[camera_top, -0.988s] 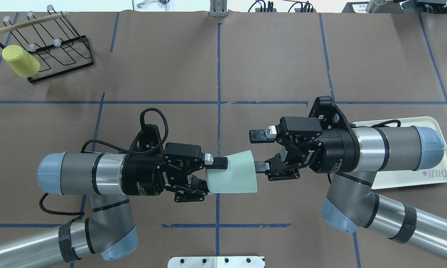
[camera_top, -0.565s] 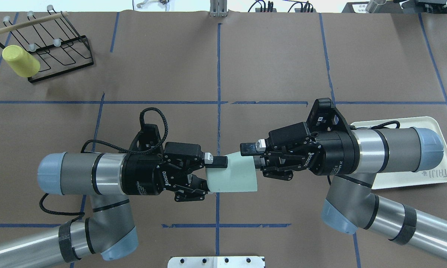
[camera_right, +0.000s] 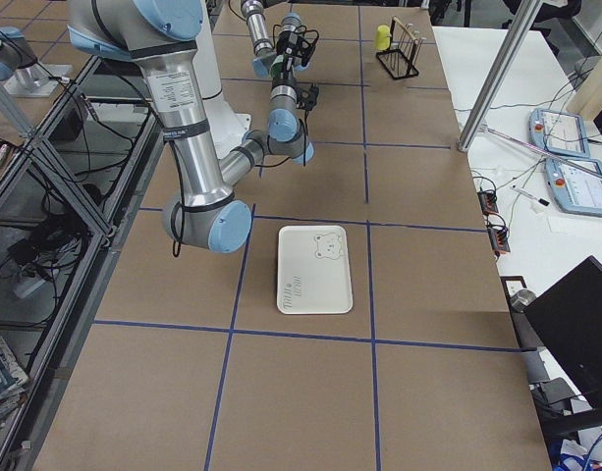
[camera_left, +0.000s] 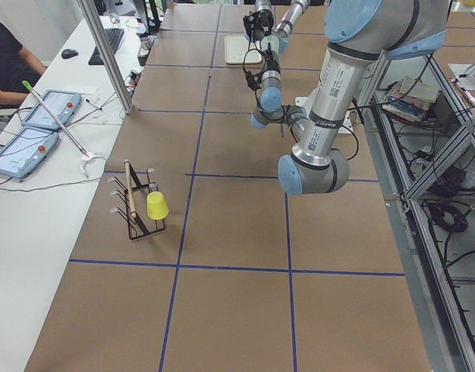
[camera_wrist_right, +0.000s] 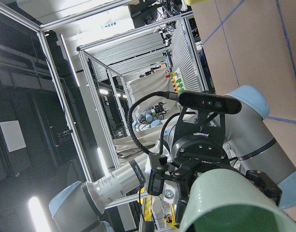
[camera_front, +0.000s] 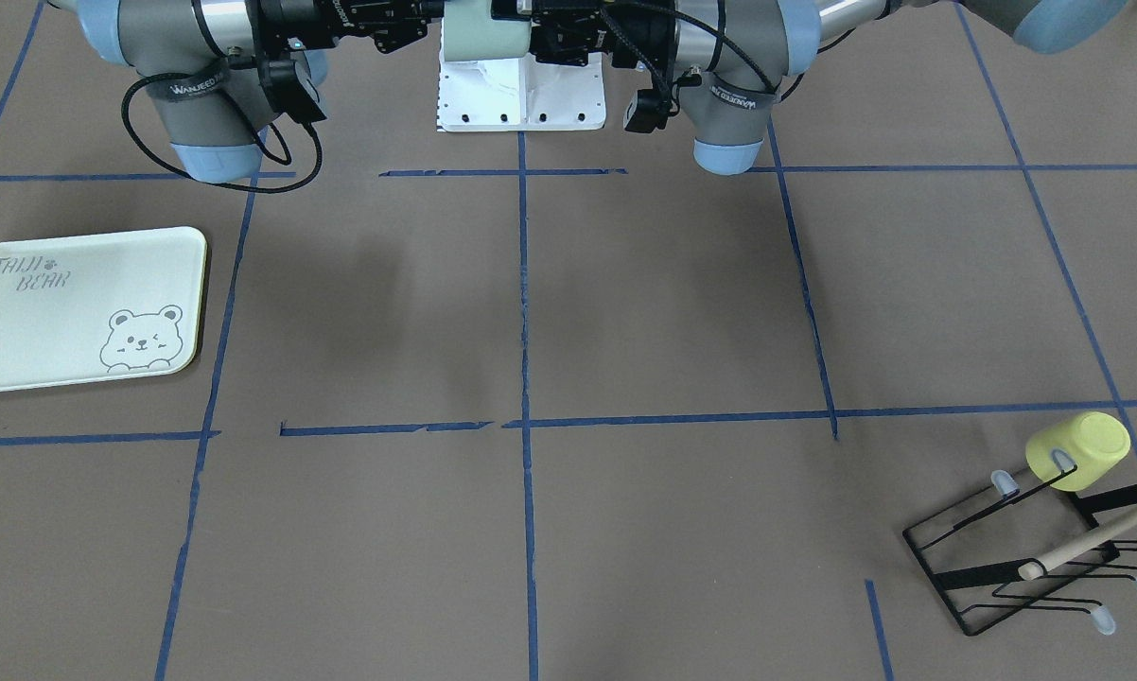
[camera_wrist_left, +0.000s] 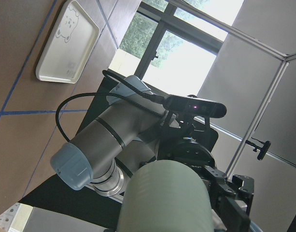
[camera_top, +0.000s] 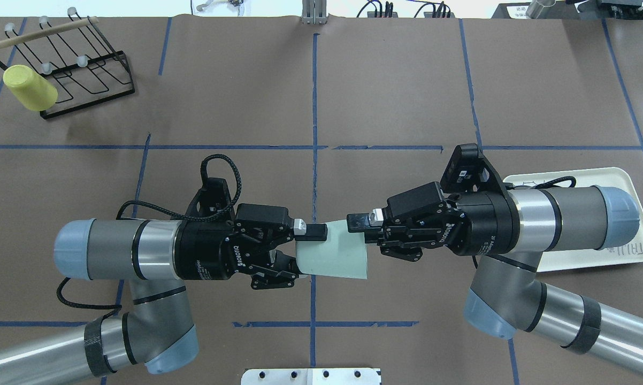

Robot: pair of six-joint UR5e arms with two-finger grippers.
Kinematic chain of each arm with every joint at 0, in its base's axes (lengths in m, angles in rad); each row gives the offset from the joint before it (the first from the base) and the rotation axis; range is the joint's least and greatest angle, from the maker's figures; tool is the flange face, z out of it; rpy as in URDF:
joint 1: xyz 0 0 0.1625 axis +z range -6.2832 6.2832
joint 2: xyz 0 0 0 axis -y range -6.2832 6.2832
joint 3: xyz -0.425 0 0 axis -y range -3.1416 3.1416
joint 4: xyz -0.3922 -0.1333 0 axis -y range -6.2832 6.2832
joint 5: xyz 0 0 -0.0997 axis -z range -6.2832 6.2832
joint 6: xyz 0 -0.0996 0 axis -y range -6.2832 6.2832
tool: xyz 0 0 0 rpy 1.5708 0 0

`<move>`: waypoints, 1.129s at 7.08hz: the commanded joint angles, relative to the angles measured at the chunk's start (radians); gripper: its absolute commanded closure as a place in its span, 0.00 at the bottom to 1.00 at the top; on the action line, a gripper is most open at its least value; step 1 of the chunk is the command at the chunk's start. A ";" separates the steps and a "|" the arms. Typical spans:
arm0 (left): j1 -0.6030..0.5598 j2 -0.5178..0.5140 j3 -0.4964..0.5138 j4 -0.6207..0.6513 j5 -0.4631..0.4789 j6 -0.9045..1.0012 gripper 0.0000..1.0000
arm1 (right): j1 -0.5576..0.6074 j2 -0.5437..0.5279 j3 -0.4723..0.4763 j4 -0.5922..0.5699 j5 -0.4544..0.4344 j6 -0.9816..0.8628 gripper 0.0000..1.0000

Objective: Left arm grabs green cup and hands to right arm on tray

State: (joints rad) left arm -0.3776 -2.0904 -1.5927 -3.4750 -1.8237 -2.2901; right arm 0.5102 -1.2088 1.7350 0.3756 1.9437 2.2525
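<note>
Right gripper (camera_top: 360, 234) is now pinching the wide rim of the green cup (camera_top: 335, 258), having closed within the last second; left gripper (camera_top: 305, 254) is still clamping its base. We are holding it mid-air, well left of the tray (camera_top: 583, 258); left release looks due.

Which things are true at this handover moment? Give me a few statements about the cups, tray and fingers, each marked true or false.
1. The left fingers hold the green cup up off the table. True.
2. A cup stands on the tray. False: the front-facing view shows only the printed bear and lettering on it.
3. The yellow cup sits upside down on a prong at the end of the wire rack. True.
4. The green cup's wide open end points at the left fingers. False: the wide end points at the right fingers, and the left fingers grip the narrow end.
</note>
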 commanded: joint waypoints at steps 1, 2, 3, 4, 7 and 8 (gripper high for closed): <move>0.000 0.000 0.000 0.001 0.001 0.001 0.41 | -0.001 -0.001 0.000 0.000 -0.006 0.001 1.00; 0.000 0.001 0.000 0.001 0.003 0.001 0.36 | -0.001 -0.001 -0.002 -0.003 -0.008 0.001 1.00; 0.000 0.001 0.000 -0.001 0.015 0.001 0.28 | -0.001 -0.003 -0.005 -0.007 -0.005 0.001 1.00; 0.000 0.001 0.000 -0.001 0.015 0.001 0.20 | 0.001 -0.003 -0.005 -0.015 -0.003 0.001 1.00; 0.000 0.000 -0.006 0.004 0.024 0.001 0.00 | 0.002 -0.024 -0.002 -0.023 0.004 0.001 1.00; 0.000 0.001 -0.006 0.001 0.027 0.000 0.00 | 0.004 -0.028 0.000 -0.023 0.004 0.001 1.00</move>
State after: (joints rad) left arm -0.3773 -2.0899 -1.5978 -3.4724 -1.8011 -2.2890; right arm 0.5128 -1.2306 1.7332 0.3537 1.9472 2.2534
